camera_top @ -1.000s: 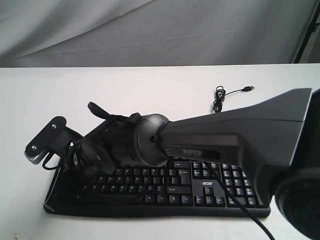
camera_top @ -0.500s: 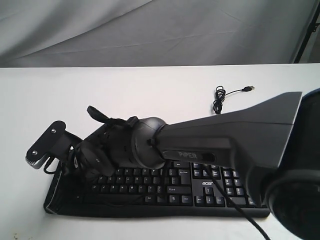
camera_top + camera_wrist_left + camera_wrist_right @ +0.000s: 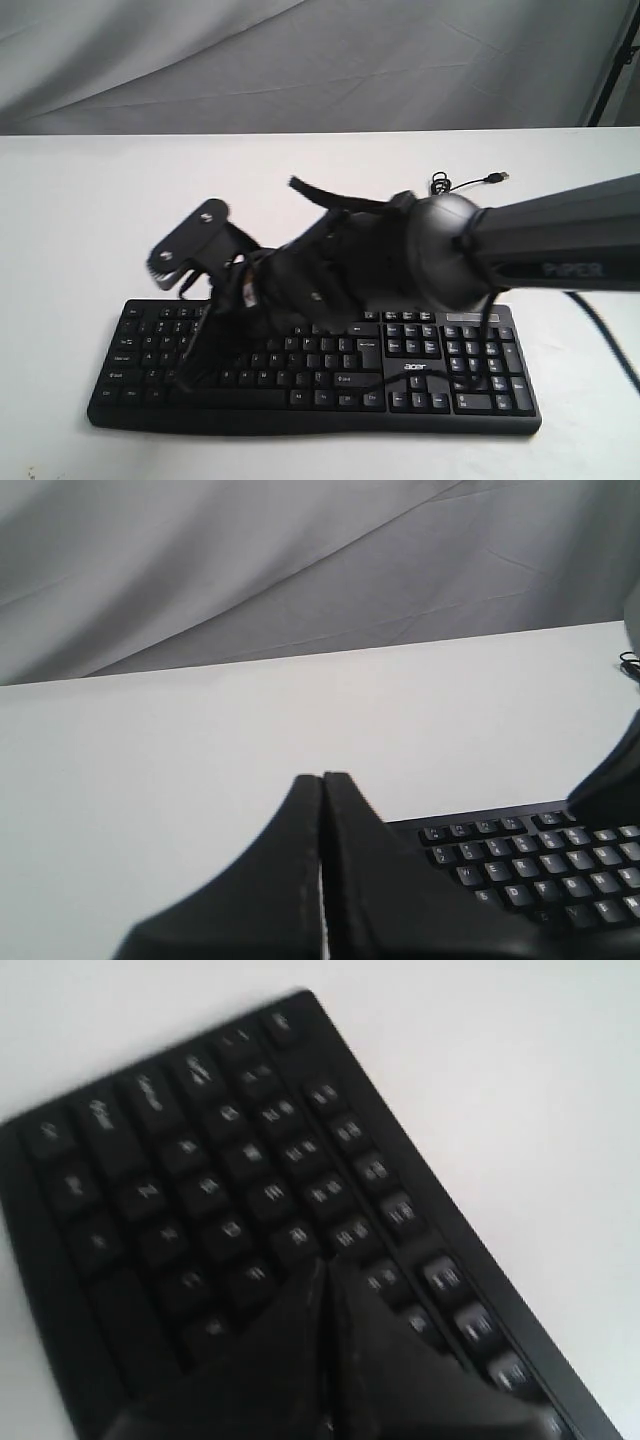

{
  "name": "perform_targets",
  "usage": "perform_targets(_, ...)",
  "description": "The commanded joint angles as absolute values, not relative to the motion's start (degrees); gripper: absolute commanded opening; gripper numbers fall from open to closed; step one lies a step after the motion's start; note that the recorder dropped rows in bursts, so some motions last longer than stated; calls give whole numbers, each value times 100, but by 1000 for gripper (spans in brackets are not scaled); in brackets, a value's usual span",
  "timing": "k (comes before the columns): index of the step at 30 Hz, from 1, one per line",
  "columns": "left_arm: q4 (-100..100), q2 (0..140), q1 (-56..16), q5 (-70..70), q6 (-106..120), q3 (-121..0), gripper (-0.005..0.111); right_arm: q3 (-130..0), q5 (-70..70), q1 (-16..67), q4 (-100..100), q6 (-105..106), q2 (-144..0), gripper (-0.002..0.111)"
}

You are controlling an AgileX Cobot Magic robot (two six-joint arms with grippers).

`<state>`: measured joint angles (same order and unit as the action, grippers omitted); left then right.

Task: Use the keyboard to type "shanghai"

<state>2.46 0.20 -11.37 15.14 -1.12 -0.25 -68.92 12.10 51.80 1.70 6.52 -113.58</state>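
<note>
the keyboard [image 3: 300,385] lay flat near the front edge of the table [image 3: 100,220], long side toward the camera, with the number pad on the right in the exterior view. the right gripper [image 3: 322,1270] had reached across the middle and hung over the left half of the letter keys. its two fingers were pressed together into one point and held nothing. the wrist picture was blurred, so i cannot tell which key was under the point, or whether it touched the key. the left gripper [image 3: 322,780] was also closed on nothing. it waited above the bare table, beside the keyboard, well apart from the keys.

i judge that the typing was under way, with the right arm moving right, away from "s" and "a", toward a letter nearer the middle. how many letters were done, the pictures do not tell. the next move calls for the closed point to stand exactly above one key, then a short straight push and a clean lift, so that no neighbour key goes down too.

the table was white and smooth. a thin cable [image 3: 440,195] lay coiled behind the keyboard, its plug free. a grey cloth [image 3: 300,60] hung at the back
</note>
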Motion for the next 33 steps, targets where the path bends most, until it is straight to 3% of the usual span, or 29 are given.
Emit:
perform_targets(1, 251, 0, -1160, 1487, -128, 0, 0, -6181, 763, 4910, 303, 442, -11149, 0)
perform_targets(33, 251, 0, -1160, 1487, -128, 0, 0, -5964, 287, 4744, 304, 587, -11475, 0)
